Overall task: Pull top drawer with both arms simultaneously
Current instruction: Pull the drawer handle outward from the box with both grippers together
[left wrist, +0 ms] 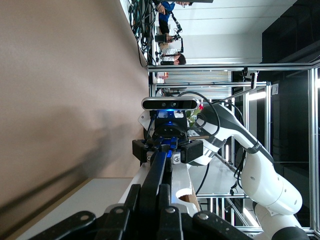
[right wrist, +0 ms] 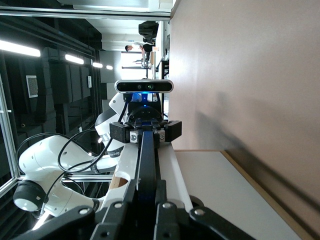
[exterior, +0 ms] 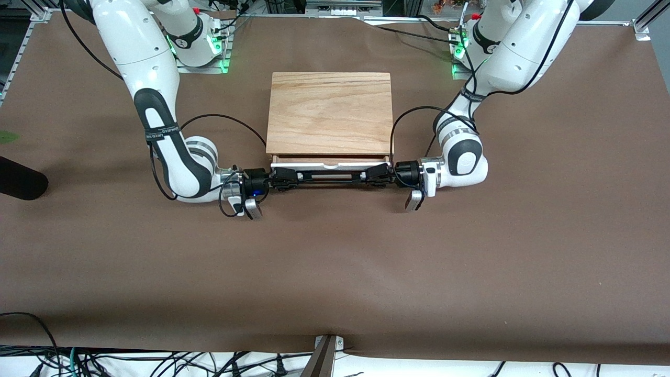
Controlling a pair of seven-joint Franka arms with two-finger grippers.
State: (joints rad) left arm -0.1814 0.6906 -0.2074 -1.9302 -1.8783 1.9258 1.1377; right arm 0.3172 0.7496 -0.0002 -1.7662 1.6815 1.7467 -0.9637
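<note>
The top drawer [exterior: 330, 165] shows its white front just under the cabinet's wooden top board [exterior: 330, 112], with a thin strip of light wood tray showing between them. Its black bar handle [exterior: 330, 176] runs across the front. My left gripper [exterior: 379, 174] is shut on the handle's end toward the left arm's end of the table. My right gripper [exterior: 280, 180] is shut on the other end. In the left wrist view my left gripper [left wrist: 150, 190] pinches the handle [left wrist: 160, 165]. In the right wrist view my right gripper [right wrist: 146, 187] pinches the handle [right wrist: 146, 155].
The cabinet stands mid-table on a brown cover [exterior: 335, 272]. A black object [exterior: 18, 180] lies at the table's edge toward the right arm's end. A camera mount [exterior: 324, 356] sits at the nearest edge.
</note>
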